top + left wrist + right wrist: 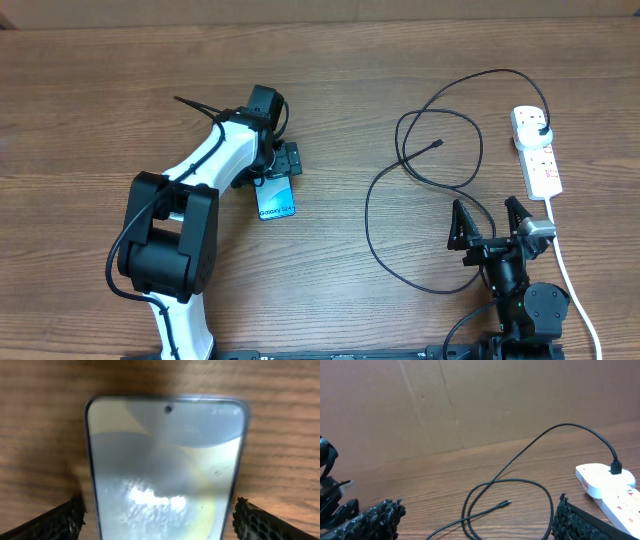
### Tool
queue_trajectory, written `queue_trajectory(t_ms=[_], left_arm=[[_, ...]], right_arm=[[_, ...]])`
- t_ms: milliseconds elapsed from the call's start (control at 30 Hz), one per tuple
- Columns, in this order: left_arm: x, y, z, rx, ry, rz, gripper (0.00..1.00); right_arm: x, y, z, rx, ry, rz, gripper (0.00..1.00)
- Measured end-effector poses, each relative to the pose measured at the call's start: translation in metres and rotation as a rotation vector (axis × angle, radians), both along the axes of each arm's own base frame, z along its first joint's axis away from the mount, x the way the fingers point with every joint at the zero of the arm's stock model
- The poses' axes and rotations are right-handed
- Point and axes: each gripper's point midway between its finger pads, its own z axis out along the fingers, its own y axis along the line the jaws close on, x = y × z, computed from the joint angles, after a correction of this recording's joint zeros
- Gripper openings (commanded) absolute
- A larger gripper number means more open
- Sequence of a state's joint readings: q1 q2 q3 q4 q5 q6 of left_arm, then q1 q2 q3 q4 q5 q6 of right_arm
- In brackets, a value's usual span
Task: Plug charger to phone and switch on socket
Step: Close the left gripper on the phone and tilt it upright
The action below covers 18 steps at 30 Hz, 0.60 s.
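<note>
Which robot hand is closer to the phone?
Left. The left gripper hangs over the phone, a finger at each side; the right gripper is far off, by the socket.

Soft, even light from above fills the overhead view. The wooden surface [330,300] is bright and sharp, with only faint, diffuse shadows beside the left arm [205,160]. The left wrist view is blurred throughout: the phone [165,470] sits too close to focus, its screen is washed pale by broad glare with 1 white hot spot, and a dark shadow hugs its left edge. In the right wrist view the charger [616,467] and socket [610,490] are crisp, while the right gripper [476,510] has fingers [370,520] that blur at the bottom corners.
</note>
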<state>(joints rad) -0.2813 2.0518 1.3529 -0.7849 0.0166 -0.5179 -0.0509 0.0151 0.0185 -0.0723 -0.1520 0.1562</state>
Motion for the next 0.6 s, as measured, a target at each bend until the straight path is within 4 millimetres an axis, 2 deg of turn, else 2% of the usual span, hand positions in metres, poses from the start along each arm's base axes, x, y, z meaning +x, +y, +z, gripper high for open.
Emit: queue_trajectory(t_ms=[300,600], left_arm=[[-0.028,0.006,-0.002,0.026,0.137,0.049,1.0],[-0.029,0.004,-0.001,0.023,0.175,0.03,1.0]], right_arm=[[0.0,0.0,0.0,0.0,0.0,0.0,1.0],[0.0,0.0,0.0,0.0,0.0,0.0,1.0]])
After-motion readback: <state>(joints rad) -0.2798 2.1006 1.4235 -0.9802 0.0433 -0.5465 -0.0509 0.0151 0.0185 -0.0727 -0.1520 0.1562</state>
